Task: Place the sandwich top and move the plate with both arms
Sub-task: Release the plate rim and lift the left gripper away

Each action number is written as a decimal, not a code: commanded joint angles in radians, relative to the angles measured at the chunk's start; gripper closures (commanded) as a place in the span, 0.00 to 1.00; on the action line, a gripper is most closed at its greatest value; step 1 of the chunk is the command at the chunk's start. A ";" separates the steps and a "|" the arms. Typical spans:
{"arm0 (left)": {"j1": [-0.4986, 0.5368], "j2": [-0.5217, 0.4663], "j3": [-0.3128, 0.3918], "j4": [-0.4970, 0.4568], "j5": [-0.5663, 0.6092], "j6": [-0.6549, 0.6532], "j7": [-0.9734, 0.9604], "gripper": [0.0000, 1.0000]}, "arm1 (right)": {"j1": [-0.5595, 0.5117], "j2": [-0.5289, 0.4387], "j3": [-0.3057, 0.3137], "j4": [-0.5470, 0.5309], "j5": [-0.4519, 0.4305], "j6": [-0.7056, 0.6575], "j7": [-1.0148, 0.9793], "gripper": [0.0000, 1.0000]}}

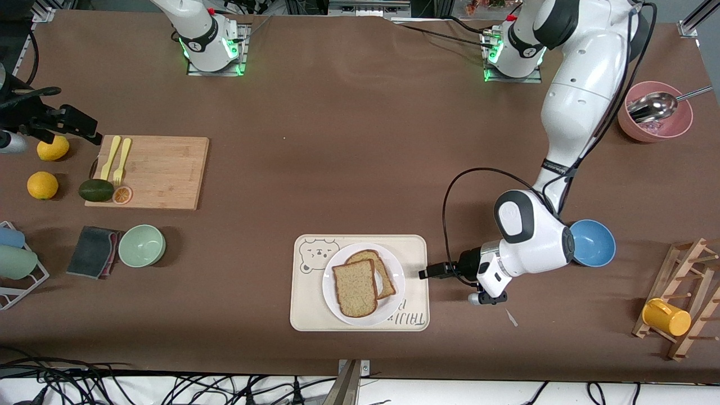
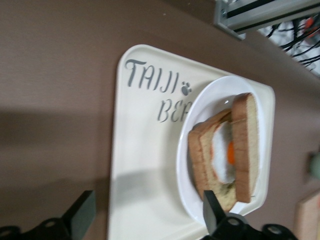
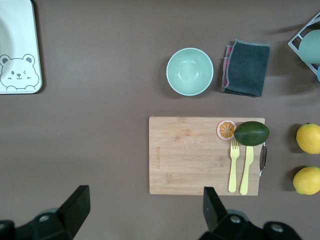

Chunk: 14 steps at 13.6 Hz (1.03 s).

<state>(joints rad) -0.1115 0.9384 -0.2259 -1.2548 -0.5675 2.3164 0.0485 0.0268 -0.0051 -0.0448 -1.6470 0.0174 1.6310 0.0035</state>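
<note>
My cream tray reads "TAIJI BE…", with a bear drawn on one corner. On it sits the plate, where the sandwich top leans over the egg slice, whose yolk only my left wrist view shows. My left gripper hangs spread beside the tray; my right gripper, also spread, waits over the bare table beside the cutting board.

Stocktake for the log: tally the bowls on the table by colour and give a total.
Green bowl: 1
Blue bowl: 1
Pink bowl, with a metal scoop in it: 1
Total: 3
</note>
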 commanded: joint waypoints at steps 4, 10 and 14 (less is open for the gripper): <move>-0.023 -0.162 -0.003 -0.089 0.523 -0.147 -0.352 0.00 | -0.013 -0.012 0.008 -0.011 0.015 0.000 0.010 0.00; 0.039 -0.495 0.008 -0.282 0.541 -0.363 -0.360 0.00 | -0.013 -0.012 0.008 -0.010 0.015 0.000 0.009 0.00; 0.119 -0.691 0.010 -0.282 0.543 -0.589 -0.348 0.00 | -0.013 -0.013 0.008 -0.010 0.015 -0.003 0.009 0.00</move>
<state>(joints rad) -0.0308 0.3727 -0.2126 -1.4669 -0.0560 1.7827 -0.2952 0.0267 -0.0054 -0.0448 -1.6478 0.0175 1.6302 0.0035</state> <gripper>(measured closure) 0.000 0.000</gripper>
